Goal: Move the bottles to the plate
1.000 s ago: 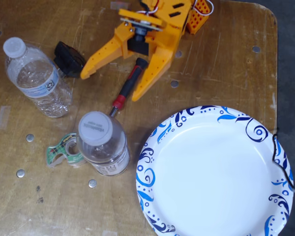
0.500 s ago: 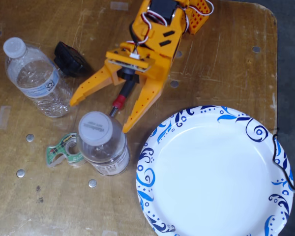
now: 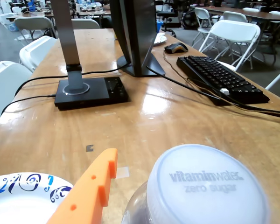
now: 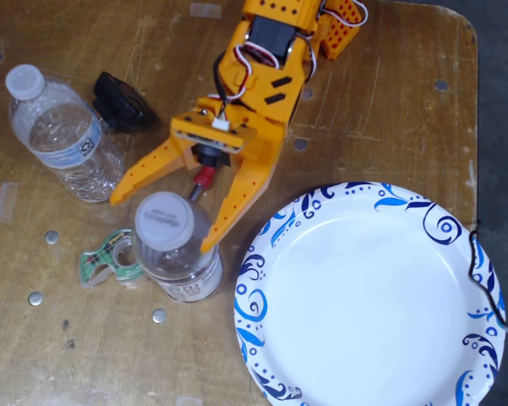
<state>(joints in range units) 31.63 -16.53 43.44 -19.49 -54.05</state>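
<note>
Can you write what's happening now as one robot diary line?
gripper: open, straddling nearer bottle cap | far bottle: untouched | plate: empty

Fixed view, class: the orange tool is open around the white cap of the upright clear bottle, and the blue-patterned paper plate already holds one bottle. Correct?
Not quite. In the fixed view the blue-patterned white paper plate holds nothing; both clear plastic bottles stand on the wooden table. The orange tool is indeed open around the white cap.

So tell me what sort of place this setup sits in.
Probably a shared workshop or hackathon hall: in the wrist view, long wooden tables with a keyboard and a monitor stand, and many white folding chairs behind.
</note>
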